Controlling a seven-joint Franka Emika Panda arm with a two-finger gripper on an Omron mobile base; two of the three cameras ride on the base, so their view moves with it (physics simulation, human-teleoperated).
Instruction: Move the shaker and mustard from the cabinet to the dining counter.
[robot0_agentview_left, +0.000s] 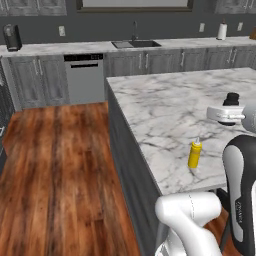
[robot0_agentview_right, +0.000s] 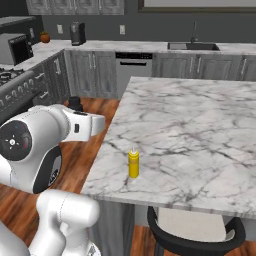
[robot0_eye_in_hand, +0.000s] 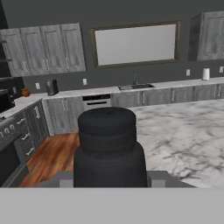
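Now tool (robot0_eye_in_hand: 109, 175) clamped on shaker (robot0_eye_in_hand: 108, 146) — mustard (robot0_agentview_left: 194, 154) upright on dining counter (robot0_agentview_left: 165, 110), near edge.

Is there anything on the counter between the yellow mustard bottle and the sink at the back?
No, just bare marble. In the right base view, the counter runs clear from the mustard to its far edge, then cabinets, then the sink.

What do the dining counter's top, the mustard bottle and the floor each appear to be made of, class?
Dining counter: polished marble, judging by the white surface with grey veins. Mustard: probably glossy plastic, uniformly yellow with a pale nozzle. Floor: varnished wood, shown by reddish-brown planks with grain.
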